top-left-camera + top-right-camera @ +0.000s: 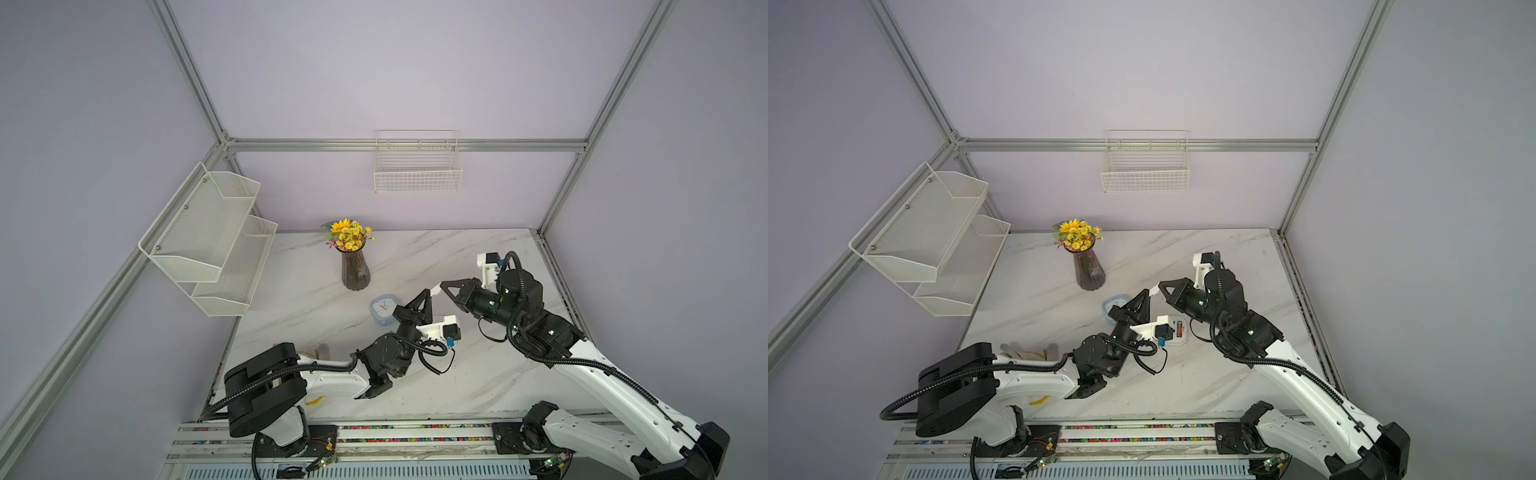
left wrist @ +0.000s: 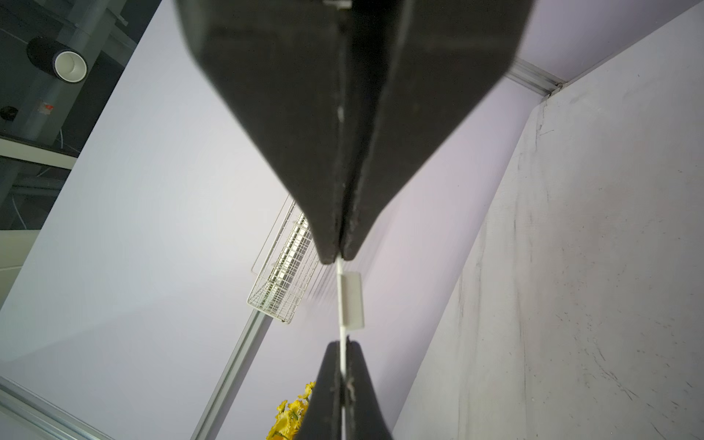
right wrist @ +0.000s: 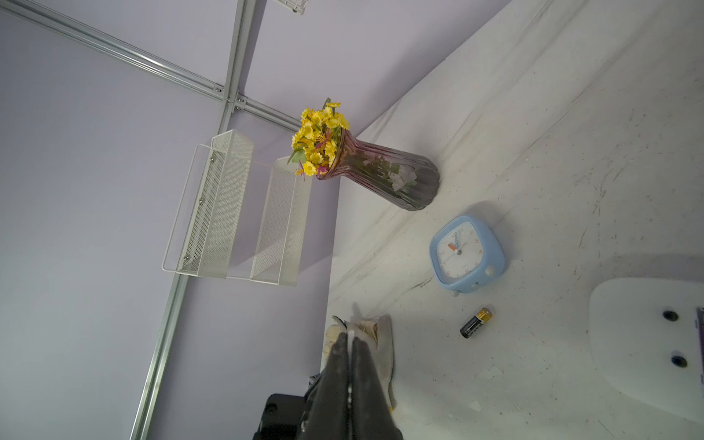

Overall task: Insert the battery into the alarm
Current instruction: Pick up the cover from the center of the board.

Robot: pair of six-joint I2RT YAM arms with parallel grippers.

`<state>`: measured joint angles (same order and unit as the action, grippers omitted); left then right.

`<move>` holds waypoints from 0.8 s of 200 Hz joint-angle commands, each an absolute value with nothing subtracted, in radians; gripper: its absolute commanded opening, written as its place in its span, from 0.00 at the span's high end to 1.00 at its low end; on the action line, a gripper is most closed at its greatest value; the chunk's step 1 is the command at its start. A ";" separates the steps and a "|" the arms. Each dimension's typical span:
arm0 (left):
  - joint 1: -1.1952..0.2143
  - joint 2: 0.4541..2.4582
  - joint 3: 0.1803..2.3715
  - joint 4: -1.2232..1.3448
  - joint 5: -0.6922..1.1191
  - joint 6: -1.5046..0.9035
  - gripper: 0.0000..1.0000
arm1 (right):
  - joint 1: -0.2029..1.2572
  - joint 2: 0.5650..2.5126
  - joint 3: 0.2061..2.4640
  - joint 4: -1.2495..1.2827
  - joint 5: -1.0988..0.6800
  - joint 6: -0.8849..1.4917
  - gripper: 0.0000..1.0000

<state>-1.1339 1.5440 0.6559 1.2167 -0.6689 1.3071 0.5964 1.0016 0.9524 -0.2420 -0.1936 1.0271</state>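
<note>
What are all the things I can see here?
alarm clock: 1, light blue, on the table
battery: 1, black and gold, on the table near the clock
vase: 1, dark glass, holding yellow flowers, back of the table
glove: 1, pale, on the table by the left arm
rounded device: 1, white, on the table
wire basket: 1, white, on the back wall
mesh shelf: 1, white, two tiers, left wall
thin piece: 1, white, in the air between both grippers
left gripper: 1, black, shut on the thin piece
right gripper: 1, black, shut on the thin piece
</note>
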 commanded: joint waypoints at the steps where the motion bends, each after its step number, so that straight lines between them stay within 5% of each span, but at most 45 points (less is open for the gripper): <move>1: -1.143 1.517 0.658 1.273 -0.655 1.365 1.00 | 0.598 1.002 0.964 -0.260 -0.179 1.028 1.00; 12: -1.143 1.516 0.658 1.277 -0.658 1.362 0.93 | 0.598 1.002 0.962 -0.262 -0.178 1.025 1.00; 46: -1.154 1.516 0.637 1.289 -0.684 1.312 0.44 | 0.598 1.009 0.969 -0.298 -0.146 0.996 1.00; 109: -1.219 1.421 0.537 1.244 -0.806 0.945 0.00 | 0.552 1.050 0.937 -0.357 -0.108 0.884 1.00; 160: -1.210 1.193 0.525 0.695 -0.775 0.360 0.00 | 0.444 1.050 0.874 -0.393 -0.166 0.807 1.00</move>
